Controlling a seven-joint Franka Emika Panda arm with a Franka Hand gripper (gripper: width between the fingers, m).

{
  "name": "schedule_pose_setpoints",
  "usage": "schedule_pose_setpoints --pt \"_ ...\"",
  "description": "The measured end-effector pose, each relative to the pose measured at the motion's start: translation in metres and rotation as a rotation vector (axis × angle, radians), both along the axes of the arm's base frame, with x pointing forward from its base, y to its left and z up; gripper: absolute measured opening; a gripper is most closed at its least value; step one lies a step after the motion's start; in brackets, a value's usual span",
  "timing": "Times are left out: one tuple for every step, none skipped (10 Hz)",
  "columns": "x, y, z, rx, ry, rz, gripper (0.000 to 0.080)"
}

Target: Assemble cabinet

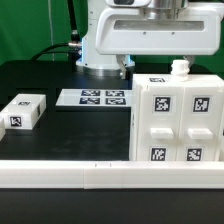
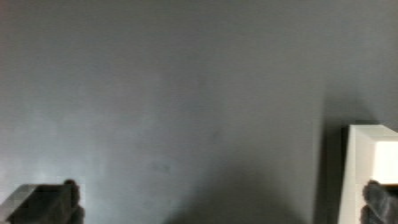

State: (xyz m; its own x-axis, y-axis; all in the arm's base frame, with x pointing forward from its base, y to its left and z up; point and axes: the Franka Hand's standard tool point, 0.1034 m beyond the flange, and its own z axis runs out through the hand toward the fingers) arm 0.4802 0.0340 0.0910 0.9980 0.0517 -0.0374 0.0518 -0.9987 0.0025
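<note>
My 2 fingers are spread wide apart with nothing between them. The wrist view shows only bare dark tabletop in the gap of my gripper, which hangs well above the surface. A white edge shows off to one side, and I cannot tell whether it belongs to the cabinet or to something else. The cabinet stands upright near the tabletop's edge on the exterior view's right, close to the front edge, where a long white rail runs along the whole front. Its face with 4 tags turns toward the front edge, and 1 more tag sits on its top. It is boxy, about as wide as it is tall, so I read no strong long axis in it. My arm sits over the back half of the table, so I judge the cabinet lies forward of my fingers and toward the exterior view's right. 1 small tagged block rests near the opposite edge, well apart from the cabinet. The marker board lies flat between them, nearer the back edge. The open room is the dark stretch in the middle, between block and cabinet. The rail closes off the front.
</note>
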Motion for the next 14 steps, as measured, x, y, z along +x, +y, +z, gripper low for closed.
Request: schedule_pose_setpoints --pt "-0.010 -0.023 -0.005 -0.009 0.005 -0.013 0.0797" --pt "-0.016 -0.037 -0.007 -0.021 0.005 -0.022 0.0797" --pt "-0.017 -0.054 -0.008 -0.016 0.008 -0.011 0.0797" --pt "-0.017 -0.059 -0.008 -0.018 0.008 -0.020 0.0797" --pt "-0.018 -0.067 -0.009 -0.019 0.010 -0.007 0.0797" --pt "-0.019 -0.078 -0.009 -0.021 0.011 -0.004 0.0797" --pt "-0.019 -0.085 -0.009 -0.023 0.012 -0.009 0.0797" --pt "-0.021 -0.098 -0.009 -0.025 0.014 0.002 0.0797" --pt "-0.027 -0.113 -0.011 -0.021 0.015 0.001 0.0797" --pt "-0.037 -0.138 -0.015 -0.017 0.012 -0.017 0.0797" --pt "-0.049 -0.157 -0.022 -0.032 -0.013 -0.049 0.0797" --pt "-0.057 -0.169 -0.027 -0.031 -0.004 -0.057 0.0797" --pt "-0.059 -0.182 -0.029 -0.032 -0.006 -0.045 0.0797" --pt "-0.060 -0.189 -0.028 -0.033 -0.009 -0.051 0.0797"
